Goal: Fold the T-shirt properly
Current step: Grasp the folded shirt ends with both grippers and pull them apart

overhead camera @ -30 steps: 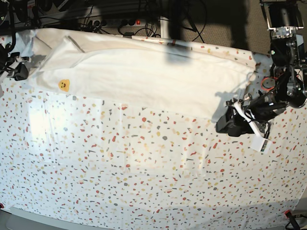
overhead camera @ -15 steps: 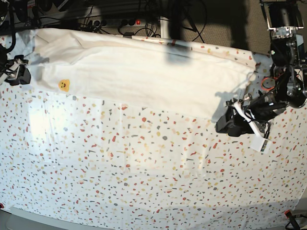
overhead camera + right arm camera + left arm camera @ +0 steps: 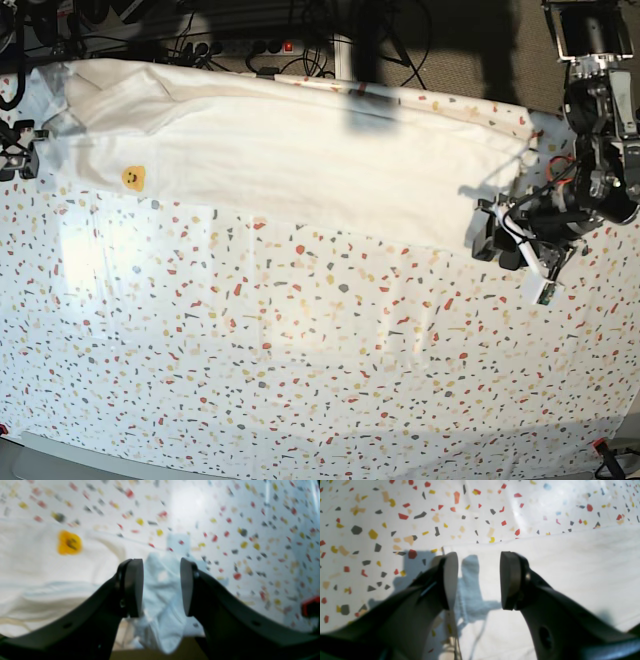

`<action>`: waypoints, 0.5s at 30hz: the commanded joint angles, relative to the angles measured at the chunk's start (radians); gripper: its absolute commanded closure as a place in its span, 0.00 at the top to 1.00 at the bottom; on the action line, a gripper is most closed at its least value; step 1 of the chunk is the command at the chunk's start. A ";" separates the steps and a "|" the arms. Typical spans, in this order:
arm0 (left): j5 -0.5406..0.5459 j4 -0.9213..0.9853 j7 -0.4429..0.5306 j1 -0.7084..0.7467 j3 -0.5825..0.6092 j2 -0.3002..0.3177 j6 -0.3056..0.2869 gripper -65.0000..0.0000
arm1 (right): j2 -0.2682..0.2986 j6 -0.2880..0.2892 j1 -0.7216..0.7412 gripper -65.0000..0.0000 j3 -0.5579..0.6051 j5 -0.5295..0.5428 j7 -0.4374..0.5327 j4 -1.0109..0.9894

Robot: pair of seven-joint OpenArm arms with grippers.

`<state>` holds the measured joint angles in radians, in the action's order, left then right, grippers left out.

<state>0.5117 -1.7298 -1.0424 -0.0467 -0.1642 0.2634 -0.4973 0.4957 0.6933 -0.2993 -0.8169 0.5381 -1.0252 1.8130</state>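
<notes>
The white T-shirt point(image 3: 300, 160) lies as a long band across the far part of the table, a small yellow smiley point(image 3: 132, 177) near its left end. My left gripper point(image 3: 478, 235) stands open at the shirt's right front corner. In the left wrist view its jaws point(image 3: 478, 580) hang apart over the T-shirt point(image 3: 570, 567) hem, with nothing pinched. My right gripper point(image 3: 20, 158) sits at the table's left edge beside the shirt's left end. In the blurred right wrist view its jaws point(image 3: 160, 590) stand apart, with shadowed, crumpled white cloth between them, and the smiley point(image 3: 69, 542) lies to the left.
The speckled terrazzo table covering point(image 3: 300, 350) fills the near half of the table. Cables and a power strip point(image 3: 250, 40) run behind the far edge. A red clamp point(image 3: 600, 445) holds the covering at the front right corner.
My right gripper has opened and drawn back to the left; the shirt's left end has settled flatter. My left gripper has shifted slightly down and right, still open.
</notes>
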 commanded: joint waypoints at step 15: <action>-0.126 -0.017 0.045 -0.017 0.349 -0.019 0.080 0.41 | 0.011 -0.020 0.006 0.38 -0.007 0.019 -0.021 -0.147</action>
<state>0.3759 -1.7298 -1.0203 -0.0463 0.1921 0.2375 -0.4118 0.4847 0.6701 -0.2989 -0.8169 0.5549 -1.0595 1.6508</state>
